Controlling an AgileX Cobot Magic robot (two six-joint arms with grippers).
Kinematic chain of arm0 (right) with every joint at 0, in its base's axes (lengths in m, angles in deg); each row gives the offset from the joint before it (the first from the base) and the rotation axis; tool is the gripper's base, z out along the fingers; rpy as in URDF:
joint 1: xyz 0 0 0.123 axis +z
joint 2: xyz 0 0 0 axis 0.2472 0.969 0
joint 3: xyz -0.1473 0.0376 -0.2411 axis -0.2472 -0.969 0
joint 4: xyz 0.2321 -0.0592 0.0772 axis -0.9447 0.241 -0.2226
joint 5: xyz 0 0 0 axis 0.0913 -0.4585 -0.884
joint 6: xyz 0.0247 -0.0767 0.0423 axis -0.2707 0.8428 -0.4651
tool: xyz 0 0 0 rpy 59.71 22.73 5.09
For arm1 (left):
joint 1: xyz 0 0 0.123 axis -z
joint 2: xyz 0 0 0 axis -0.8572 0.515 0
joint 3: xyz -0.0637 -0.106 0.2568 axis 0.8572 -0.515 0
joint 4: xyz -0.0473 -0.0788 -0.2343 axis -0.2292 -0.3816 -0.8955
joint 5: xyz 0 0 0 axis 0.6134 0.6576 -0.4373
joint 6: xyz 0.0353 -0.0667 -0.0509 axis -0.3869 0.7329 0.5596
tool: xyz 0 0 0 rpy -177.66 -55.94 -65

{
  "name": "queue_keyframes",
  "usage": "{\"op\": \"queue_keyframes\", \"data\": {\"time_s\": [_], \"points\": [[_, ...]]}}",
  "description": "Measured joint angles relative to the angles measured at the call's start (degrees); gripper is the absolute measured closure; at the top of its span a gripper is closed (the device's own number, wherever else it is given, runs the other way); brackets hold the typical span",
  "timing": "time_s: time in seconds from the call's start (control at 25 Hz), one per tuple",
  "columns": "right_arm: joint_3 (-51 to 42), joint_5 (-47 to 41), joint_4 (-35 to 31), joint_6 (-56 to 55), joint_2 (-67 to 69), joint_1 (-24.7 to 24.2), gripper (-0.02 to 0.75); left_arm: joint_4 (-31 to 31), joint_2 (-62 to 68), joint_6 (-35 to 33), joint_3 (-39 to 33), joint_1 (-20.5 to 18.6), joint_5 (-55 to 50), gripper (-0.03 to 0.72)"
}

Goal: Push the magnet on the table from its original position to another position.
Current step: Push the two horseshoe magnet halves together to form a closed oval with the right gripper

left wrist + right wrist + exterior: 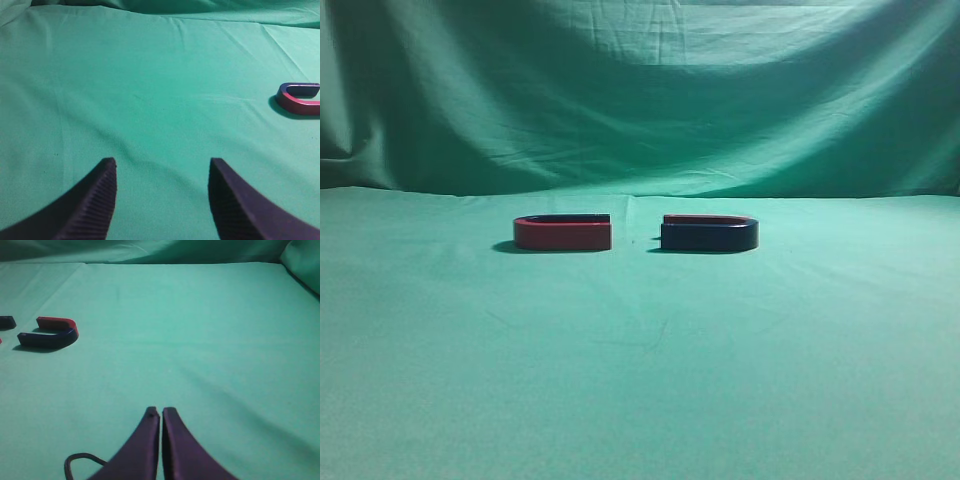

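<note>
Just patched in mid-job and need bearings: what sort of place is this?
Probably a staged test or recording bench, not a home or workshop: a table draped in green cloth, a matching green backdrop, and only the magnet and a red-faced magnet laid out.

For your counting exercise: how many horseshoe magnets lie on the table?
2. The red magnet lies left of centre; the dark magnet lies right, open ends facing, a small gap between. None seems hidden.
</note>
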Motion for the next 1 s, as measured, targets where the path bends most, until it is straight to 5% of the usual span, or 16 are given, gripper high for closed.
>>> {"op": "queue_keyframes", "data": {"time_s": [0.84,1.0], "points": [[0.0,0.2,0.2,0.0,0.0,0.0,0.738,0.0,0.0,0.0,0.0,0.0,0.0,0.289],[-0.1,5.5,3.3,-0.1,0.0,0.0,0.738,0.0,0.0,0.0,0.0,0.0,0.0,0.289]]}}
